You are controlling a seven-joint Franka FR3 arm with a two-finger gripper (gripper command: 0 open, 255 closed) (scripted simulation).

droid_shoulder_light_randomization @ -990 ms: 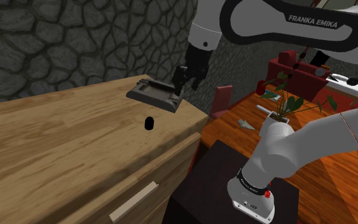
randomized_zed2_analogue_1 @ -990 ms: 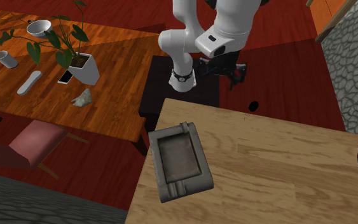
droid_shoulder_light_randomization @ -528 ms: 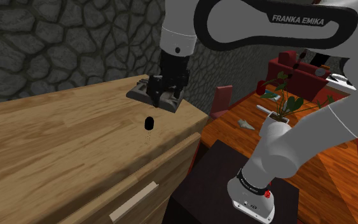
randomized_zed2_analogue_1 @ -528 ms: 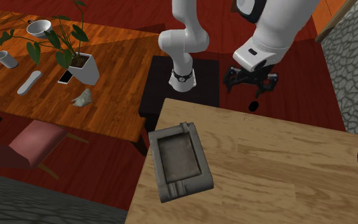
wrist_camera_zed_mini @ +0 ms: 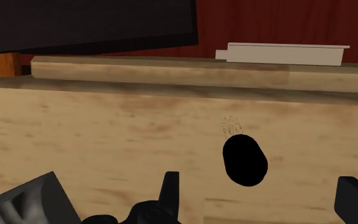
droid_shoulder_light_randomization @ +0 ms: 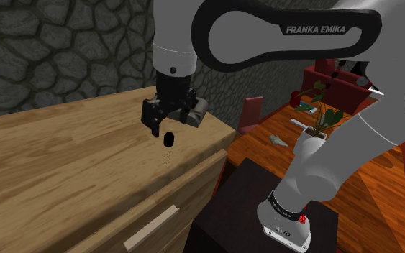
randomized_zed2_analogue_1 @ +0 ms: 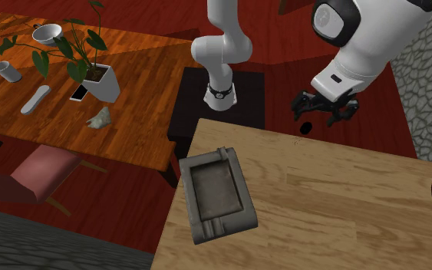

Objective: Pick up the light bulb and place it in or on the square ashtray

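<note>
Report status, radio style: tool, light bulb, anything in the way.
Tool open, just above the light bulb, not gripping. Bulb on the wooden top, apart from the ashtray. Nothing between them.

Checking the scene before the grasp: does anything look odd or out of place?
The light bulb looks odd: a black blob with only a faint dotted outline attached, on the wooden top. Nothing else stands out.

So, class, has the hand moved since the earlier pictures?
Yes. In the shoulder view, the hand has swung left and down, ending just above the bulb.
</note>
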